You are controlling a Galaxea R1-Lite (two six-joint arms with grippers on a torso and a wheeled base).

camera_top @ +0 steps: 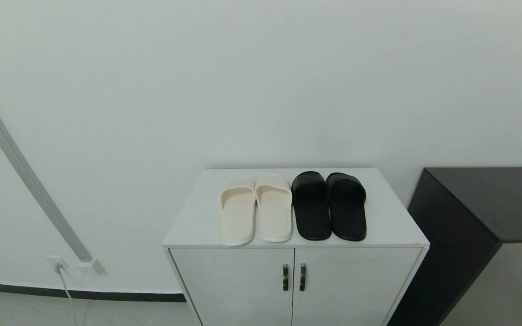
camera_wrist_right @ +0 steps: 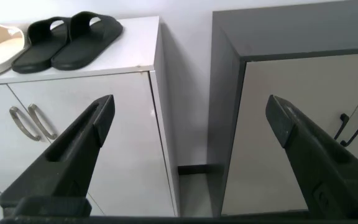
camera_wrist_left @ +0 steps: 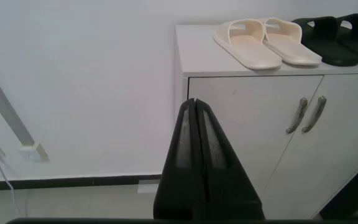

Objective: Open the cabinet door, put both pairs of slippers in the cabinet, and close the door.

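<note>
Slippers in two pairs sit side by side on top of a white cabinet (camera_top: 224, 290). The cream pair (camera_top: 255, 209) is on the robot's left, the black pair (camera_top: 329, 206) just beside it on the right, and all the heels lie at the front edge. Both doors are shut, with the left handle (camera_top: 285, 276) and right handle (camera_top: 303, 276) close together at the centre seam. The left end effector (camera_wrist_left: 195, 102) is short of the cabinet with its fingers pressed together. The right end effector (camera_wrist_right: 190, 102) has its fingers spread wide. The handles are slim and nearly touching, so a grab could catch both or slip off. A jolt to the cabinet could shake slippers off the edge, and the right door swung wide might strike the dark cabinet (camera_top: 469, 217) alongside.
</note>
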